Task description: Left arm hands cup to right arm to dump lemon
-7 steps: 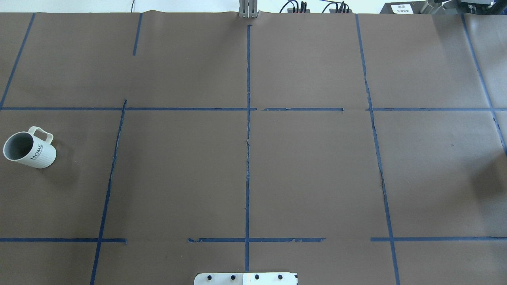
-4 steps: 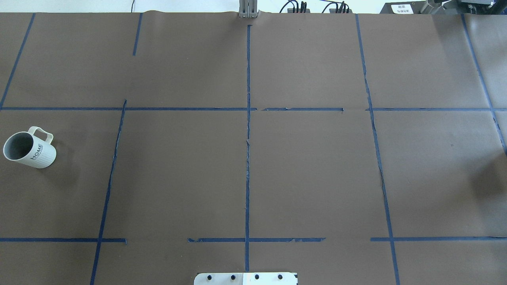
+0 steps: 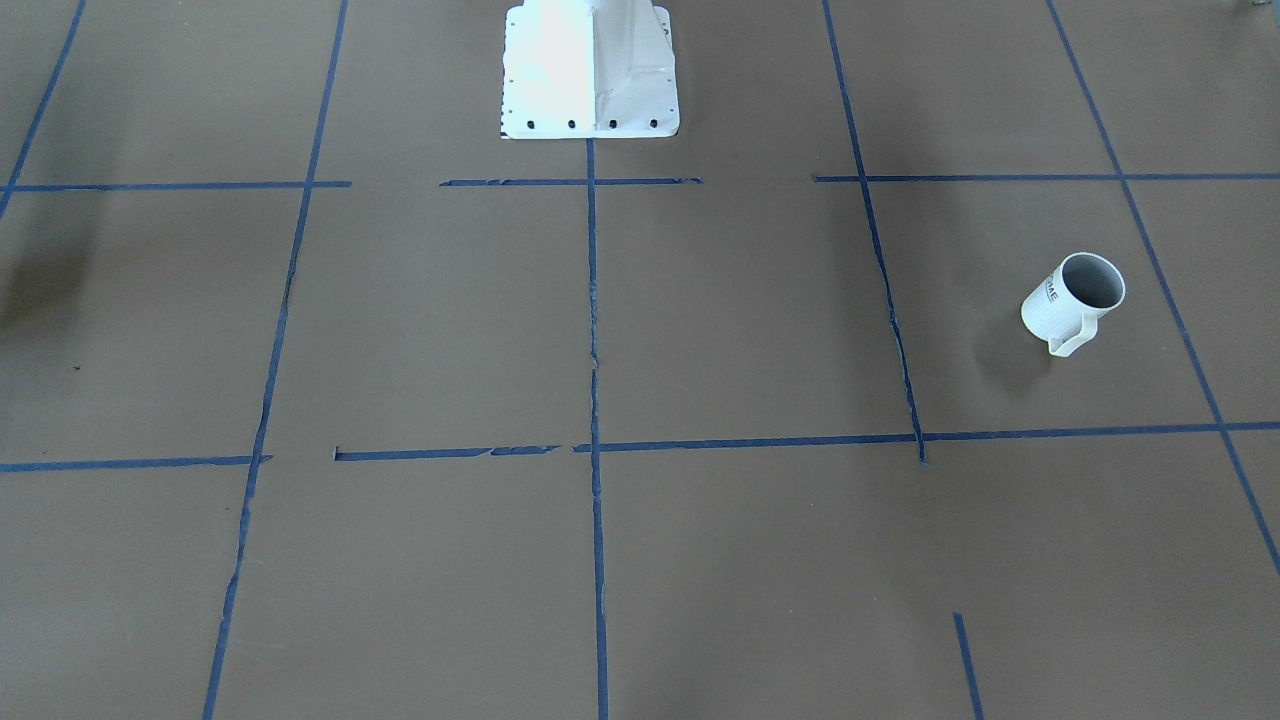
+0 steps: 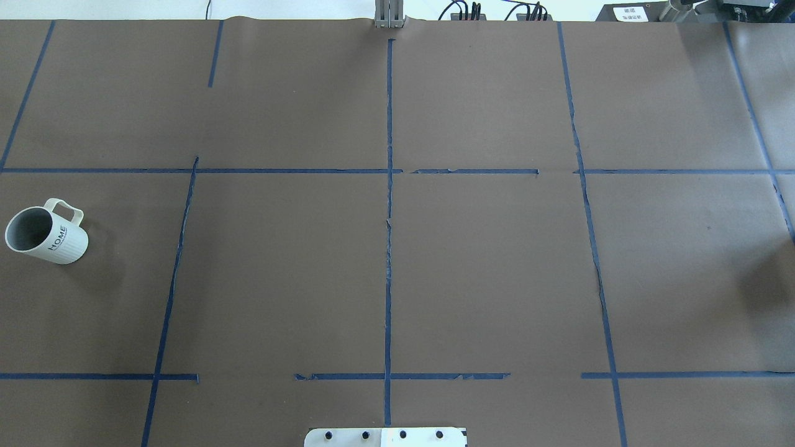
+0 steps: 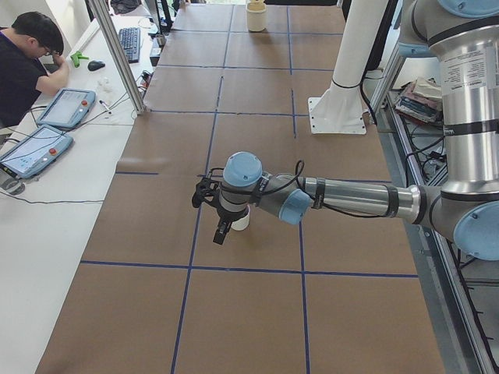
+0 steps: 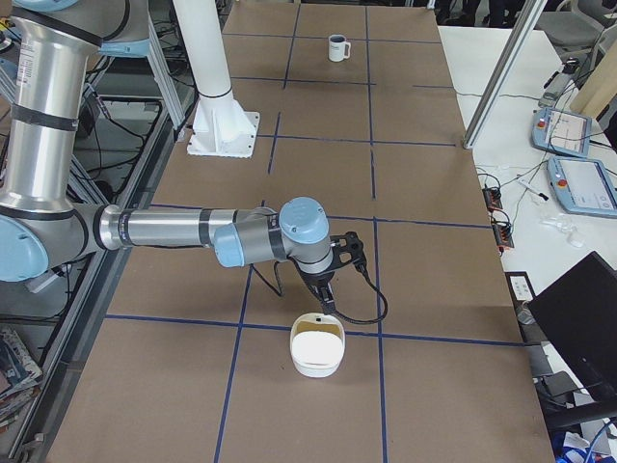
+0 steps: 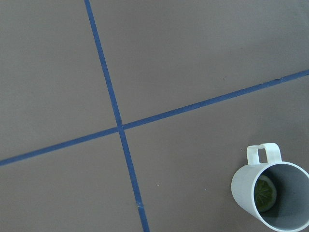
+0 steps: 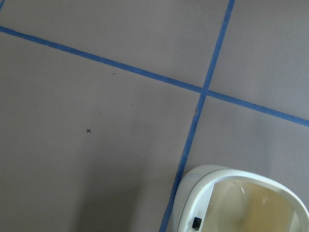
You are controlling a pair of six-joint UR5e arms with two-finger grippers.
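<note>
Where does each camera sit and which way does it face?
Front-facing: across the table, facing the robot, steeply down; pedestal shows, cup right.
Overhead: behind the robot, looking forward; pedestal's plate only.
Exterior left: table end; left arm near, by the cup.
Exterior right: opposite end; right arm near, by white container.
Left wrist: down on cup with lemon; robot unseen.
Right wrist: down on container; robot unseen.
Shared: overhead and front-facing both show cup.
</note>
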